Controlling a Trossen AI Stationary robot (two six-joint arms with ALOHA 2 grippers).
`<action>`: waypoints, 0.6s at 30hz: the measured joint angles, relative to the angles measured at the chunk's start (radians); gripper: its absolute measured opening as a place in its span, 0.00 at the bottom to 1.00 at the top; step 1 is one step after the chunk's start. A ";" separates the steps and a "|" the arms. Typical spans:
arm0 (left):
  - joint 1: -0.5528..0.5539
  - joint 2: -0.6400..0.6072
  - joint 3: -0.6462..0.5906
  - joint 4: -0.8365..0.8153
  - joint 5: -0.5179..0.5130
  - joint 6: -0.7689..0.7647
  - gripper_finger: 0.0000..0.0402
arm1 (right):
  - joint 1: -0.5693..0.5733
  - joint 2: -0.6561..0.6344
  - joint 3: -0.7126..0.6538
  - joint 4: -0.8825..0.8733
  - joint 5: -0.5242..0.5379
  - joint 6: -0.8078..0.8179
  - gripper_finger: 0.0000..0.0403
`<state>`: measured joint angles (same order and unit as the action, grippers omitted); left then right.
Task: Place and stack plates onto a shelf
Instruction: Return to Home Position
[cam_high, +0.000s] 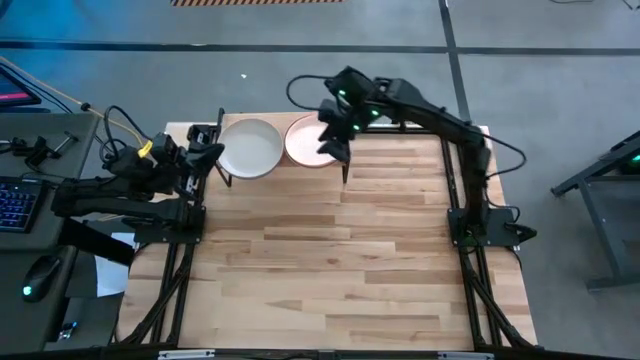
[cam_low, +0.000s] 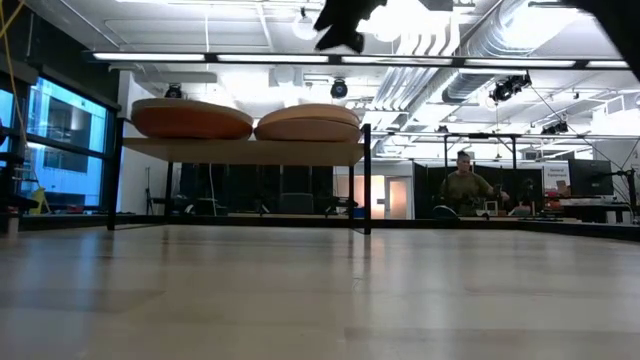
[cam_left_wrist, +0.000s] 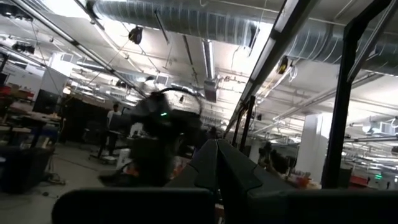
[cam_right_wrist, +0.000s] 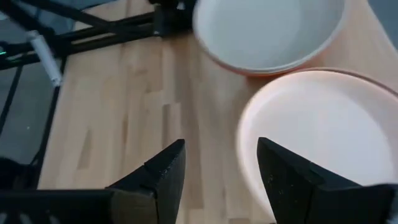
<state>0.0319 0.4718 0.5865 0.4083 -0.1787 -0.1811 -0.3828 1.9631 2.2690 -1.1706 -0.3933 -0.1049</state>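
Note:
The shelf (cam_low: 240, 150) stands at the table's far edge on thin black legs. Two stacks of plates rest on its board. The left stack has a cream plate (cam_high: 250, 147) on top and shows a terracotta side (cam_low: 190, 120) in the low view. The right stack is topped by a peach plate (cam_high: 303, 140) (cam_right_wrist: 323, 137). My right gripper (cam_high: 335, 128) (cam_right_wrist: 221, 168) hovers open above the peach plate's edge, with nothing between its fingers. My left gripper (cam_high: 207, 152) (cam_left_wrist: 217, 165) waits shut beside the shelf's left end.
The wide butcher-block tabletop (cam_high: 330, 260) stretches from the shelf to the near edge. Both arm bases stand on the table's left and right sides. A person (cam_low: 465, 185) sits in the room far behind the table.

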 joint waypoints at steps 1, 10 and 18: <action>0.000 0.002 0.000 -0.002 0.000 0.000 0.00 | 0.007 -0.038 -0.045 0.018 0.001 -0.001 0.45; 0.000 0.056 0.000 -0.039 0.000 0.000 0.00 | 0.079 -0.558 -0.786 0.520 0.098 0.196 0.45; 0.000 0.179 -0.001 -0.119 0.001 0.000 0.00 | 0.203 -0.946 -1.248 0.927 0.261 0.401 0.45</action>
<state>0.0322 0.6506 0.5854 0.2895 -0.1782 -0.1814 -0.1794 1.0167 1.0208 -0.2431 -0.1321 0.2961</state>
